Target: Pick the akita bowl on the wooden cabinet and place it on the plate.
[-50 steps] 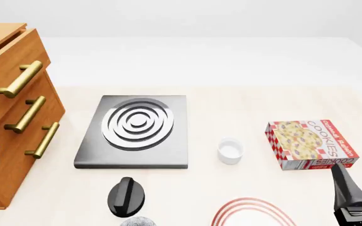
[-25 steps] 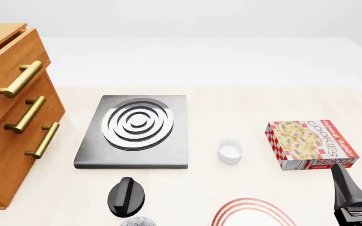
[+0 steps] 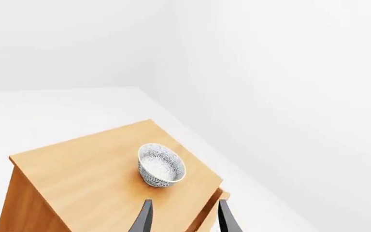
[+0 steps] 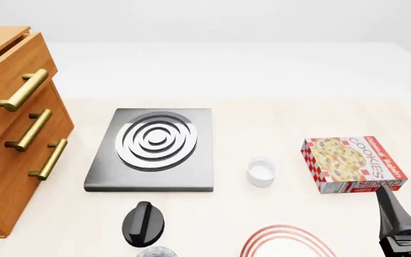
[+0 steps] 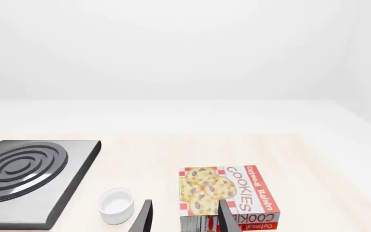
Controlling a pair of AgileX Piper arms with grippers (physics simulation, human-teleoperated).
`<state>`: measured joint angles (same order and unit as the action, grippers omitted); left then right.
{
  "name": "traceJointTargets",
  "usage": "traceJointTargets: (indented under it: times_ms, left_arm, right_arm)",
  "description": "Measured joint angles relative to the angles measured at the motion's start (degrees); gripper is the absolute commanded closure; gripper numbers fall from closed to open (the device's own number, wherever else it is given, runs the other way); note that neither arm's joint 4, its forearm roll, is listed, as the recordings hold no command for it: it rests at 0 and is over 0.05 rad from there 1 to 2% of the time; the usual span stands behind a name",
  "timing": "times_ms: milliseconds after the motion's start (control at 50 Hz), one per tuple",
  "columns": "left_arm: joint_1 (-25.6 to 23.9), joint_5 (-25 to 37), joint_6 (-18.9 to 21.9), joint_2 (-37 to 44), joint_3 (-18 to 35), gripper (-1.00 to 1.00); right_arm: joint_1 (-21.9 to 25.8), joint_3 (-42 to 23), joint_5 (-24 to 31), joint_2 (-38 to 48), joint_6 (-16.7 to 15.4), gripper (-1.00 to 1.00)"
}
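Note:
The akita bowl (image 3: pixel 162 166), grey-white with a fine dark speckle, stands upright on the flat top of the wooden cabinet (image 3: pixel 76 179). My left gripper (image 3: pixel 184 220) is open and empty, short of the bowl and apart from it. In the front view the cabinet (image 4: pixel 13 128) fills the left side with its brass handles; a corner of its top shows and the bowl is out of frame. The plate (image 4: pixel 288 242) with red rings lies at the bottom edge, partly cut off. My right gripper (image 4: pixel 410 211) is open and empty, right of the plate; it shows too in the right wrist view (image 5: pixel 184 220).
A grey stove slab (image 4: pixel 152 147) with silver rings lies mid-table, a black knob (image 4: pixel 143 222) in front of it. A small white cup (image 4: pixel 261 171) and a cookie box (image 4: pixel 354 163) sit to the right. A speckled grey round thing (image 4: pixel 155 251) peeks in at the bottom edge.

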<state>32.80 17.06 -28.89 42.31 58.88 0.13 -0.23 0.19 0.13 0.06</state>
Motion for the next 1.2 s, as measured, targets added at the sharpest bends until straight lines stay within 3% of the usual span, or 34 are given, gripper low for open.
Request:
traceJointTargets:
  times_ms: [460, 1200]
  left_arm:
    - [3.82, -4.56, -1.52, 6.16, -0.7, -1.0]
    - [5.42, -11.43, -1.29, 17.21, -0.99, -1.0]
  right_arm:
    - [0.0, -0.01, 0.04, -0.02, 0.01, -1.0]
    - [0.0, 0.02, 0.01, -0.01, 0.02, -1.0]
